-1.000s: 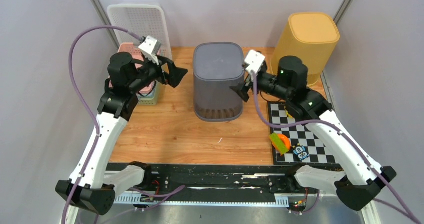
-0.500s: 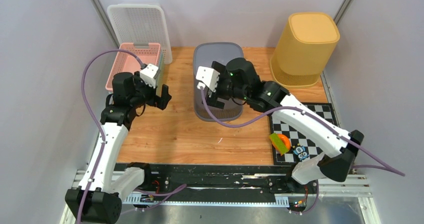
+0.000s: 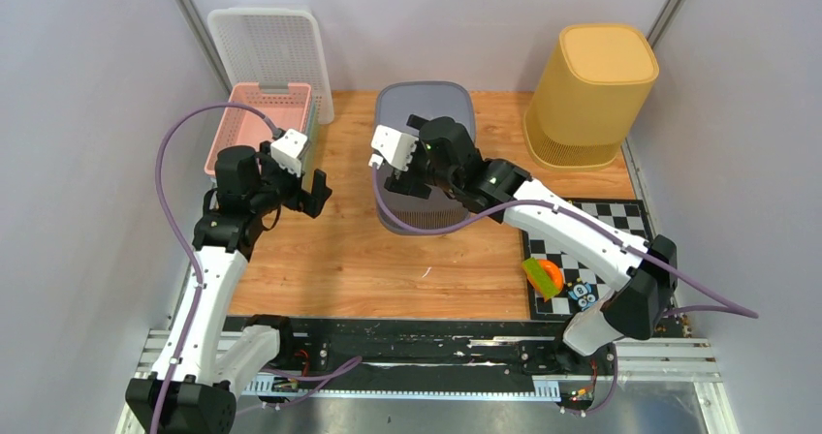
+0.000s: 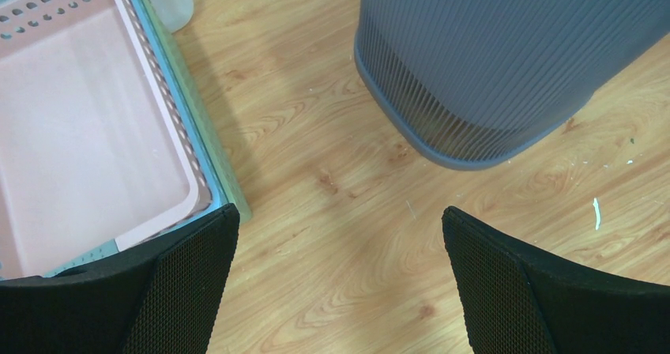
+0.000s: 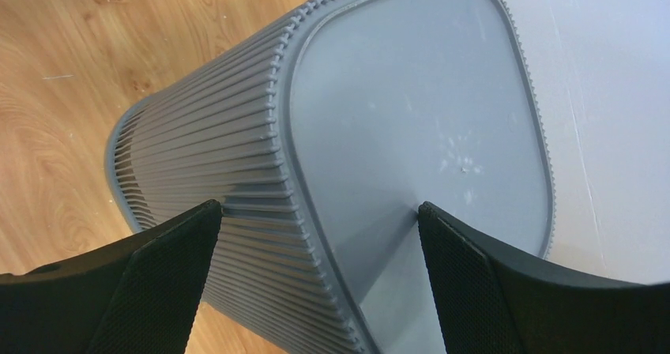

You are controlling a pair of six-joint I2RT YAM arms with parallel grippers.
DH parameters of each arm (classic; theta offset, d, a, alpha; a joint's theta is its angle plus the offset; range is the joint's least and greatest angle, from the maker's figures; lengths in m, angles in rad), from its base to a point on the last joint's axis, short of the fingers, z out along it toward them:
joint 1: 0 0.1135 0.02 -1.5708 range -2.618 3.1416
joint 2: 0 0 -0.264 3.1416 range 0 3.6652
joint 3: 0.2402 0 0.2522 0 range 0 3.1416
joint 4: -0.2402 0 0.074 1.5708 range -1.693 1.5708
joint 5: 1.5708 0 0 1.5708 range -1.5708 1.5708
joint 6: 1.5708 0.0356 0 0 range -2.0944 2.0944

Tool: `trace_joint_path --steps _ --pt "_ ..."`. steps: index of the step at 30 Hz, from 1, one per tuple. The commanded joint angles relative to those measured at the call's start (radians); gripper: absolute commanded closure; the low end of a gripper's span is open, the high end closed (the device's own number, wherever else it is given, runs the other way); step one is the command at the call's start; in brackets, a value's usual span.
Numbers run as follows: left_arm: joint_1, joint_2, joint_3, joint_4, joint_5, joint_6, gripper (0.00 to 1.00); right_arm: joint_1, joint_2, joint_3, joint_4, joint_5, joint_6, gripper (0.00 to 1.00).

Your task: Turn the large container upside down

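The large grey ribbed container (image 3: 426, 216) stands mid-table with its flat closed base facing up. It also shows in the right wrist view (image 5: 411, 109) and the left wrist view (image 4: 506, 54). My right gripper (image 3: 405, 172) is open and straddles the container's upper front edge, one finger (image 5: 158, 283) beside the ribbed wall and the other over the flat base. I cannot tell if it touches. My left gripper (image 3: 315, 190) is open and empty over bare wood (image 4: 338, 216), left of the container.
Stacked pink and green baskets (image 3: 262, 124) sit at the left, and a white basket (image 3: 271, 51) leans on the back wall. A yellow container (image 3: 591, 90) stands at the back right. A checkerboard mat (image 3: 601, 260) holds an orange-green toy (image 3: 545, 277) and a small figure (image 3: 582, 294).
My right arm has swung from the container's right side across its top to its front edge. My left gripper has pulled back from the container, toward the near left.
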Motion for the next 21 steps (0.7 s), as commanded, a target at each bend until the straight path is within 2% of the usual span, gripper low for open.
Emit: trace_joint_path --steps 1,21 --pt "0.007 -0.003 -0.014 0.022 0.018 0.010 0.00 -0.041 0.013 -0.014 0.025 0.057 -0.019 0.04" --pt "0.007 -0.005 -0.025 0.031 0.021 0.008 0.00 -0.257 0.154 0.085 0.045 0.062 0.029 0.05"
